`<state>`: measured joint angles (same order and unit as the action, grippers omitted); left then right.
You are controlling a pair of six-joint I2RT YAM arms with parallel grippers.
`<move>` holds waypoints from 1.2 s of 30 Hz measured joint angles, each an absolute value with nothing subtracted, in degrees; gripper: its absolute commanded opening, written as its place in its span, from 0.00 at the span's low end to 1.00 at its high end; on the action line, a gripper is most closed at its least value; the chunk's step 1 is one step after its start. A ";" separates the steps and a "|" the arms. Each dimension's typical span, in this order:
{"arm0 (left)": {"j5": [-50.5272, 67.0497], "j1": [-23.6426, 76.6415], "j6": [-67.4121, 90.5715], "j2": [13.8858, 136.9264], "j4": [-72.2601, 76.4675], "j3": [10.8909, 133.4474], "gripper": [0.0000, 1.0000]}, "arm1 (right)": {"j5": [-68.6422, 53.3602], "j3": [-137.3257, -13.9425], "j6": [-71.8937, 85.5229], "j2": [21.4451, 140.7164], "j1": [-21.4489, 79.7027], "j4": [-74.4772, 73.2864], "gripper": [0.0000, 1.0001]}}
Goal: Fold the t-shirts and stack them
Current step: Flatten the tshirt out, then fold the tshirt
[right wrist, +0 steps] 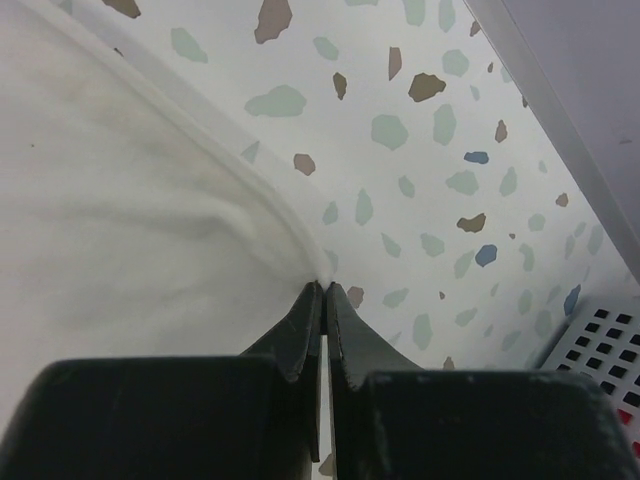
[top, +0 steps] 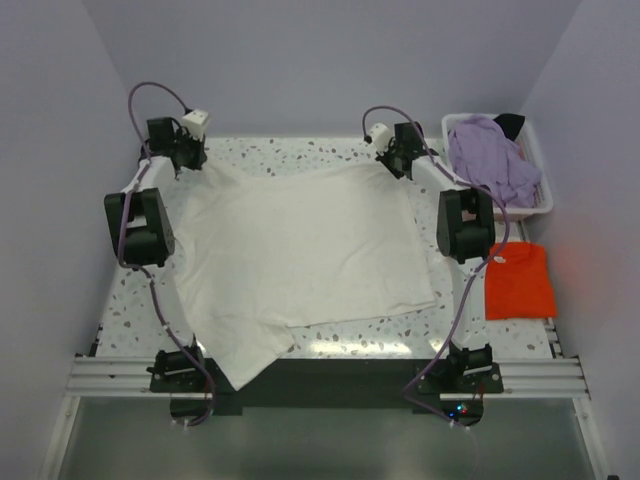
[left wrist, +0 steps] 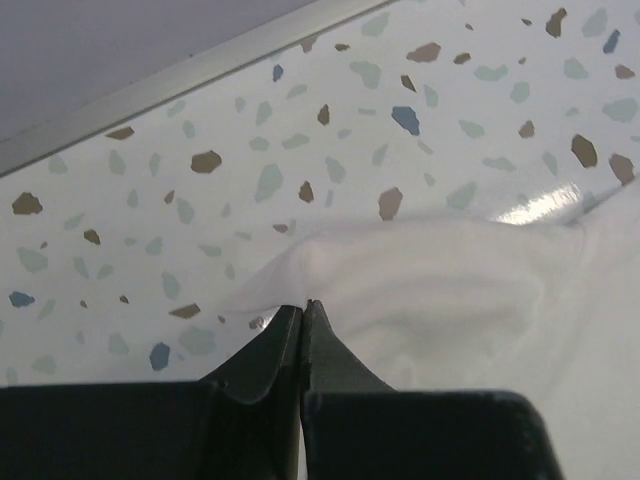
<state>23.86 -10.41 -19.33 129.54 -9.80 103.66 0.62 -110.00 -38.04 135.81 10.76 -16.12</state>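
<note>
Table (top: pixel 300 152) carries the cream-white t-shirt (top: pixel 300 255) spread flat, its body lying toward the arm bases from the far edge, where left pincer (left wrist: pixel 303 308) and right pincer (right wrist: pixel 325 290) each clamp one far corner.

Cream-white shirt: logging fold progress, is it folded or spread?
Spread: the cream-white shirt lies flat across the table; left pincer and right pincer pinch its far corners.

The cream-white t-shirt (top: pixel 300 250) covers most of the bench (top: pixel 130 320), leaving bare strips along the far, left and right sides. The white basket (top: pixel 470 118) fills the far right corner, and the orange-red t-shirt (top: pixel 519 282) lies along the right edge beside it.
</note>
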 measured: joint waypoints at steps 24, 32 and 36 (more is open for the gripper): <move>23.51 -10.44 -34.13 84.53 -22.26 62.13 0.00 | -11.16 -96.62 -48.53 119.46 4.69 -28.84 0.00; 21.34 -10.41 -33.91 82.96 -24.34 49.87 0.00 | -10.90 -93.51 -51.81 120.51 4.82 -31.20 0.00; 19.44 -10.37 -33.39 85.21 -24.51 48.01 0.00 | -10.07 -93.49 -52.82 121.60 4.89 -31.99 0.00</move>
<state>19.44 -10.37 -33.39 85.21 -24.51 48.01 -10.07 -93.49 -52.82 121.60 4.89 -31.99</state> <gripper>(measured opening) 0.020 0.014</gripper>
